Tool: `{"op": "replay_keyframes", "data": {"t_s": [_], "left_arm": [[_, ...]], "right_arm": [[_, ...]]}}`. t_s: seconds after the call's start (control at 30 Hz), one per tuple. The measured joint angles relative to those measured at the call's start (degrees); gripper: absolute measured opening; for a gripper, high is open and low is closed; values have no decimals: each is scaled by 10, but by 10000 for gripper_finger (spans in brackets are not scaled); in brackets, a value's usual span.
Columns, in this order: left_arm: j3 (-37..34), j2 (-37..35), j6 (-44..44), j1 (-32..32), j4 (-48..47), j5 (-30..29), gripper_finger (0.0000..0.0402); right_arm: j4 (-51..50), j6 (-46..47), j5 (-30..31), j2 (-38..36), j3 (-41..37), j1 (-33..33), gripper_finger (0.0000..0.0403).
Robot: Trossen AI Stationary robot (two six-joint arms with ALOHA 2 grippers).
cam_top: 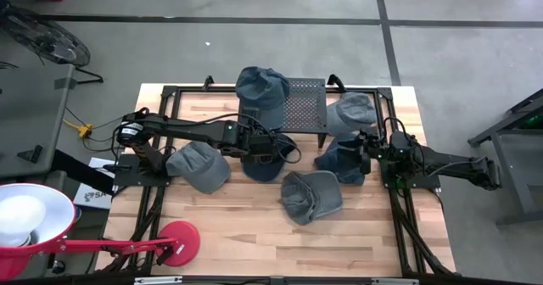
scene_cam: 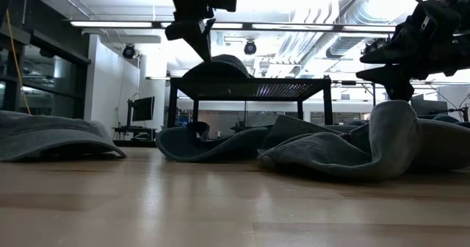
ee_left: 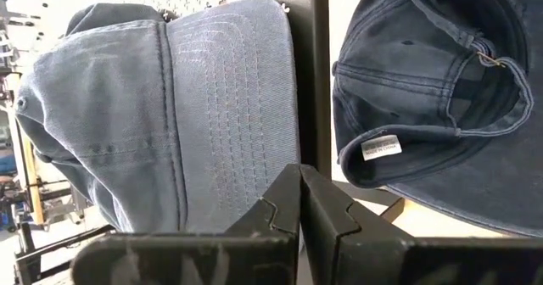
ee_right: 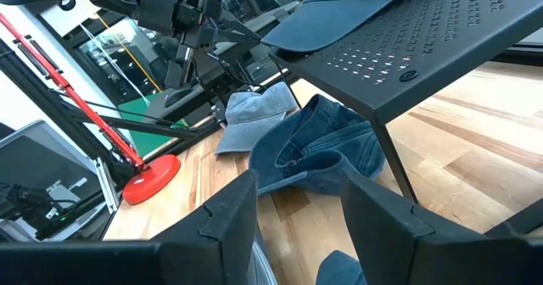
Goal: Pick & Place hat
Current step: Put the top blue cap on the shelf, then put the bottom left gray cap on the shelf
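A blue-grey cap (cam_top: 261,86) lies on the left part of the black perforated shelf (cam_top: 305,107) at the table's far middle; its stitched brim (ee_left: 229,107) reaches the shelf's near edge. My left gripper (ee_left: 299,202) is shut and empty, pointing down just above that brim, and it also shows in the low view (scene_cam: 200,40). A dark blue cap (ee_left: 433,90) lies upside down on the table below it. My right gripper (ee_right: 297,209) is open and empty at the right, above a dark blue cap (cam_top: 344,162).
Other caps lie on the table: a light grey one (cam_top: 199,166) at the left, a grey one (cam_top: 310,196) near the middle, and one (cam_top: 352,111) by the shelf's right end. A red lamp base (cam_top: 174,241) stands at the near left.
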Motion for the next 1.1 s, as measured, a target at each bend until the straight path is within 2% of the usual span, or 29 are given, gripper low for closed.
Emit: {"op": "replay_keyframes", "data": {"t_s": [0.3, 0.77, 0.97, 1.1], "left_arm": [[0, 0, 4, 0, -1, 0, 11], [0, 0, 17, -13, 0, -10, 133], [0, -22, 11, -32, 3, -40, 149], [0, -56, -23, -48, -3, -48, 150]], "right_arm": [[0, 0, 0, 0, 0, 0, 161], [0, 0, 0, 0, 0, 0, 162], [0, 0, 0, 0, 0, 0, 161], [0, 0, 0, 0, 0, 0, 162]]}}
